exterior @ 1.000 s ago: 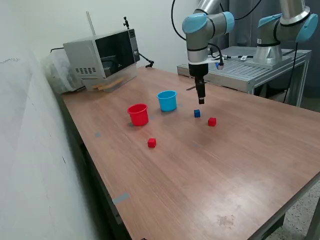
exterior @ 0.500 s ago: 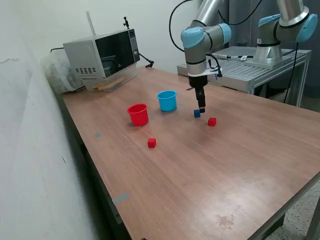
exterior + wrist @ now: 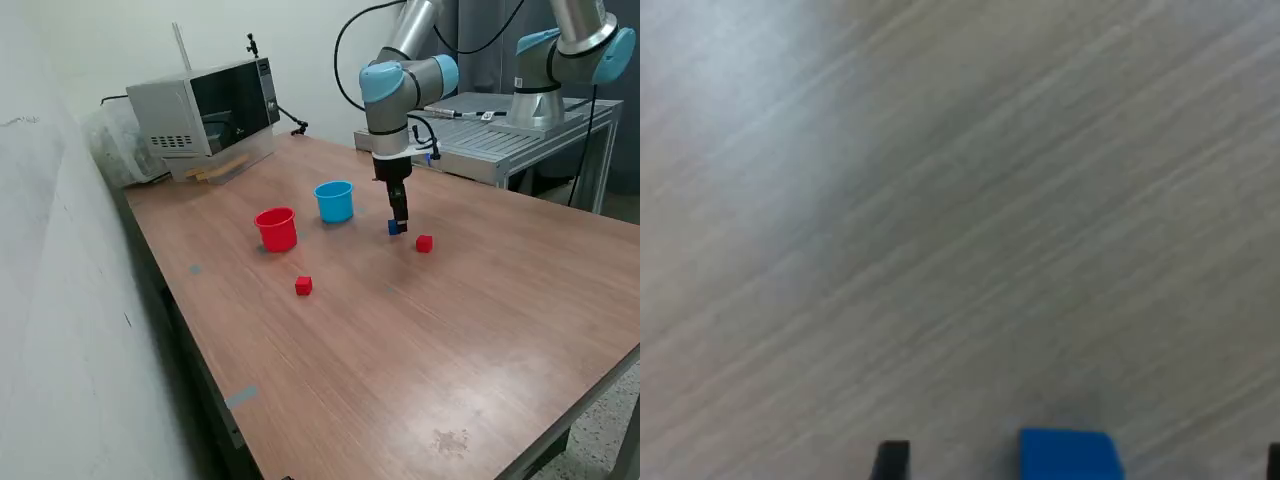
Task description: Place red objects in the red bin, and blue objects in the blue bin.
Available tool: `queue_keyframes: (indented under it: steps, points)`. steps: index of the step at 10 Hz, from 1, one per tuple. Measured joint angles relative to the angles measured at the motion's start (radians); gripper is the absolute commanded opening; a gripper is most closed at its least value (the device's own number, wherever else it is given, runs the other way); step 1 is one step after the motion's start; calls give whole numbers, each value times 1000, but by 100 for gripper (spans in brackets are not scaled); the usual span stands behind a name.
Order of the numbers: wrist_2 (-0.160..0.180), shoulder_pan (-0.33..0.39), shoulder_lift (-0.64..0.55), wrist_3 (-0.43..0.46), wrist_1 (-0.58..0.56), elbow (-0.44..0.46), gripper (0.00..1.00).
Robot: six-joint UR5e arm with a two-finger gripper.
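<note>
A dark-blue cube (image 3: 393,229) lies on the wooden table, just to the exterior view's right of the sky-blue cup (image 3: 335,201). My gripper (image 3: 398,224) has come down over it, fingers pointing straight down. In the wrist view the blue cube (image 3: 1070,455) sits between the gripper's (image 3: 1083,462) two dark fingertips (image 3: 892,458), which stand wide apart and do not touch it, so the gripper is open. The red cup (image 3: 277,228) stands beside the blue cup. One red cube (image 3: 424,243) lies close to the blue cube; another red cube (image 3: 303,286) lies nearer the front, below the red cup.
A microwave (image 3: 205,105) stands at the table's back corner on the exterior view's left. A second robot arm (image 3: 560,55) is mounted on a metal bench (image 3: 500,140) behind the table.
The gripper has dropped from above the table down to the blue cube. The cubes and cups have not moved.
</note>
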Motion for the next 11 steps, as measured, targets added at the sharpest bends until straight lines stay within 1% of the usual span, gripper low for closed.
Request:
queue_keyframes:
  steps: [2, 4, 6, 10, 11]
  points:
    - [36, 0, 5, -26, -24, -5, 100]
    - [58, -2, 9, -43, -39, -5, 100]
    - [65, -10, 13, -51, -46, -3, 100]
    - [67, -34, 16, -55, -49, 4, 100]
    - [67, -38, 17, -56, -49, 4, 0]
